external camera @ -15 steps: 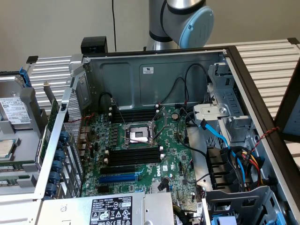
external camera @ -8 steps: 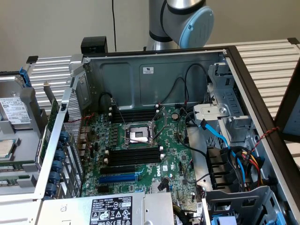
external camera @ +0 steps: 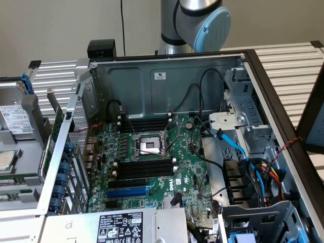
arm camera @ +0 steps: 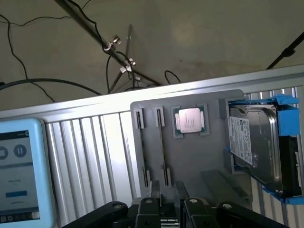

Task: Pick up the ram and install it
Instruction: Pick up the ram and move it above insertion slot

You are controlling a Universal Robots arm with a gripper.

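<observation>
Barely shows ram (arm camera: pixel 162 142), edge-on in tray (arm camera: pixel 199 156); crops arm (external camera: pixel 197 23) behind case (external camera: pixel 142 88); holds pincer (arm camera: pixel 167 194) wide, empty, near ram's end.

The tablet (arm camera: pixel 21 173) is cut off, its text seemingly blurred.

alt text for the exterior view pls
An open computer case shows a green motherboard with long black slots on both sides of a central processor socket and a blue slot nearer the camera. A robot arm's grey and blue joint rises behind the case.
</observation>
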